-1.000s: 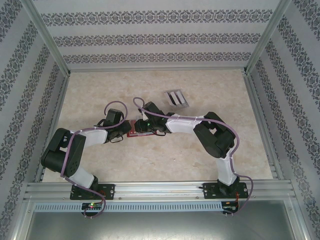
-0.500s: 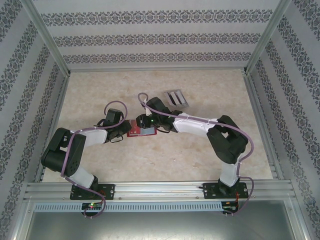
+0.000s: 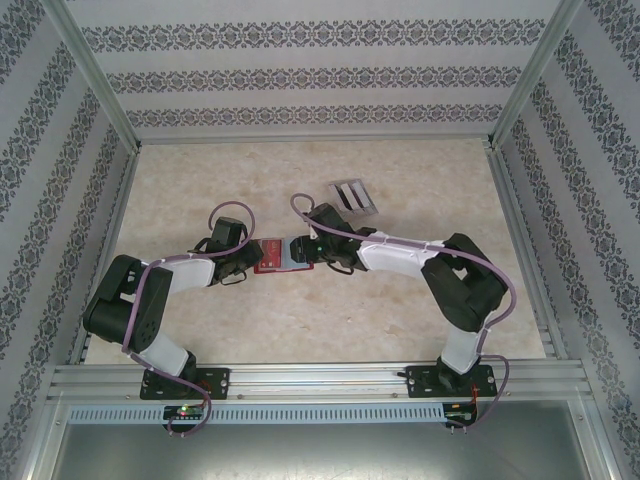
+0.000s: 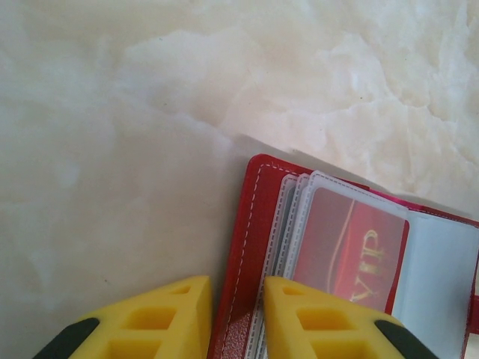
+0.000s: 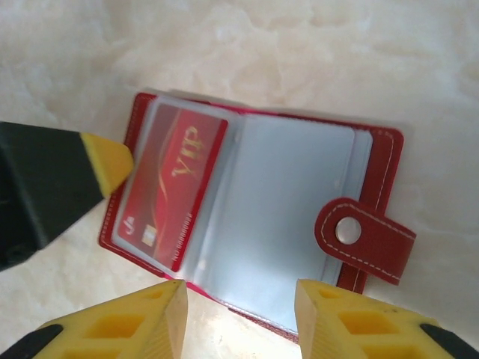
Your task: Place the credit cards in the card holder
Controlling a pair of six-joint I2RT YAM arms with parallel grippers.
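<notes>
Right arm (image 3: 400, 255) has swung out to the right (elbow too), pulling the right fingers (image 5: 127, 321) back off the card holder (image 5: 292, 187). The holder was partly hidden under that arm before; it now lies mostly uncovered on the worktop (image 3: 300, 330), grey inner page exposed.

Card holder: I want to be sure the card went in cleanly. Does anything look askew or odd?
Nothing stands out. The card holder lies open and flat, the red card sits square inside a clear sleeve, and the snap tab looks intact. The left pincer stands part open over its cover edge.
</notes>
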